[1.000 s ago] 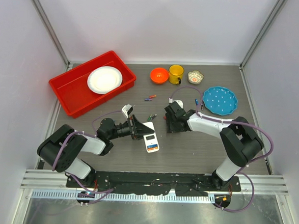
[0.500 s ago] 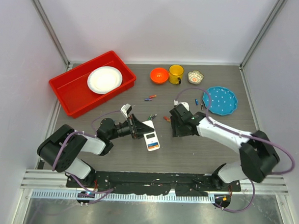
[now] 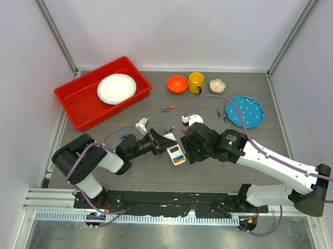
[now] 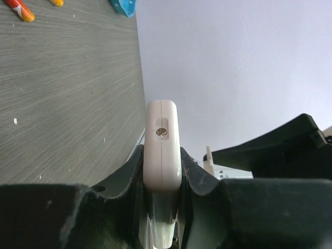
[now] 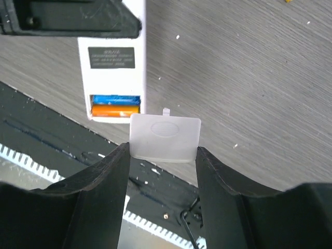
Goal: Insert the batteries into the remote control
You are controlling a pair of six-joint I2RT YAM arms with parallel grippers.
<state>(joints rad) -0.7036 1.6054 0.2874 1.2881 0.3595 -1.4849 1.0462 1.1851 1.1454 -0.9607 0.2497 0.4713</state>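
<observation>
The left gripper (image 3: 161, 142) is clamping the remote control (image 3: 175, 152) just left of the middle of the overhead view, holding it up roughly flat, its open battery side facing up. In the left wrist view the remote control (image 4: 162, 150) is sitting pinched between the two dark fingers, its rounded end pointing up the frame. The right gripper (image 3: 188, 149) is pressing in from the right, and its fingers are squeezing a small white battery cover (image 5: 165, 136) by its two sides. In the right wrist view the cover is hanging just below the remote's open compartment with its tab pointing toward it; whether they are touching cannot be told. A blue battery (image 5: 115, 98) and an orange battery (image 5: 115, 110) are lying side by side inside that compartment. Loose batteries (image 3: 167, 108) are lying on the grey table (image 3: 143, 173) farther up the frame.
</observation>
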